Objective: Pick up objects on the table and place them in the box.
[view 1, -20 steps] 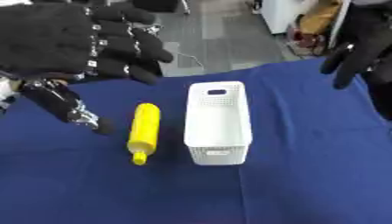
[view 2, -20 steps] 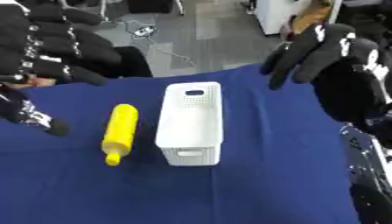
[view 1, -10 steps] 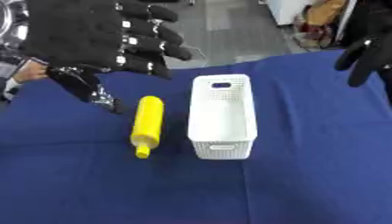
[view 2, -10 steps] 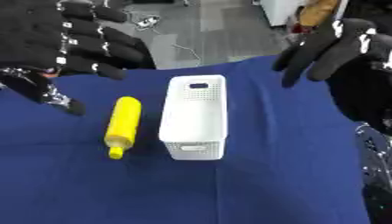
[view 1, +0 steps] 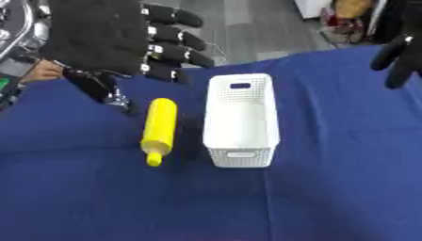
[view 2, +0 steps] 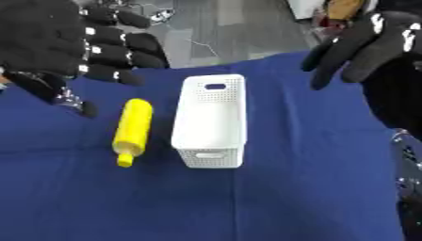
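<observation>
The yellow bottle [view 1: 160, 128], with its cap at its near end, lies flat on the blue cloth [view 1: 99, 197] just left of the white box [view 1: 240, 121], close beside it but apart. It runs nearly parallel to the box's long side, cap end toward the robot. The box stands upright with its open top showing; nothing can be seen inside it.

The left hand [view 1: 103, 40] hangs above the far left of the table, over and a little beyond the bottle's far end. Its fingers [view 1: 177, 36] are straight and spread, pointing toward the box, and it holds nothing. Over the last second it has shifted slightly and sunk a little. The bottle and the box keep their places relative to each other; their shift in the frame looks like head tilt.

The right hand [view 2: 362, 44] hovers beyond the far right of the box, fingers half curled and pointing somewhat upward, empty. It has drifted slightly outward and looks idle.

As a judgement, the task is at its start: the bottle is untouched, and the left hand appears to be lining up its reach. It must descend and close round the bottle's body before lifting it sideways into the box.
</observation>
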